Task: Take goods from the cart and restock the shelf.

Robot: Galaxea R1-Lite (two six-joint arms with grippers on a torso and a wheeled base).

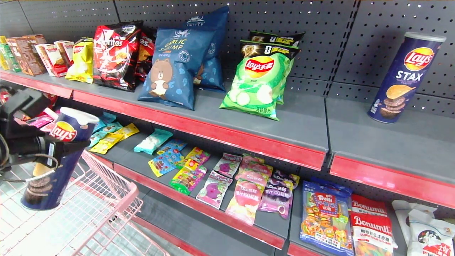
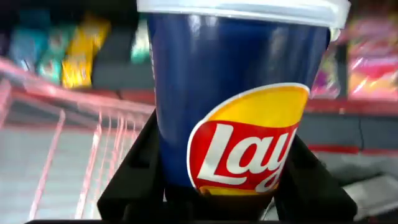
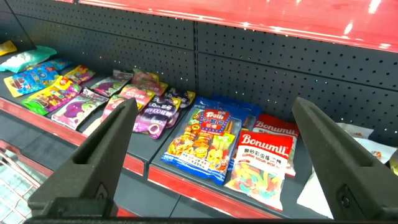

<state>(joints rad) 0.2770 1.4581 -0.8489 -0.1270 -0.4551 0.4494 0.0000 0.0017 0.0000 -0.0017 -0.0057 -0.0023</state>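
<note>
Head view, single moment. Left gripper point(image 1: 53, 149) sits at the near left, over the pink cart point(image 1: 106, 199). Its jaws are clamped on the held canister point(image 1: 57, 160), a dark blue chip tube with a white lid, gripped around the upper body just below the lid. The tube is close to upright, leaning slightly. Its base hangs over the cart's wire mesh; from here I cannot tell whether it touches the mesh or clears it.

Left wrist view: the held canister point(image 2: 236, 124) fills the space between the black fingers point(image 2: 134, 168), one on each side, pressed against its wall.

Right gripper point(image 3: 214, 106): jaws wide apart, nothing between them. It faces the lower shelf point(image 3: 186, 177), where a bright gummy bag point(image 3: 211, 140) lies flat just beside a red-and-white bag point(image 3: 264, 162).

Upper shelf point(image 1: 249, 117), grey with a red front lip:
- shelf canister point(image 1: 405, 78), same blue type, standing alone at the far right against the pegboard, well apart from the held one.
- green chip bag point(image 1: 257, 83), mid-shelf, leaning back.
- blue bags point(image 1: 174, 67), left of the green one, propped upright.
- red snack bags point(image 1: 113, 53) and small boxes point(image 1: 26, 53), further left.

Lower shelf in the head view: flat candy packets point(image 1: 213, 185) in rows.
</note>
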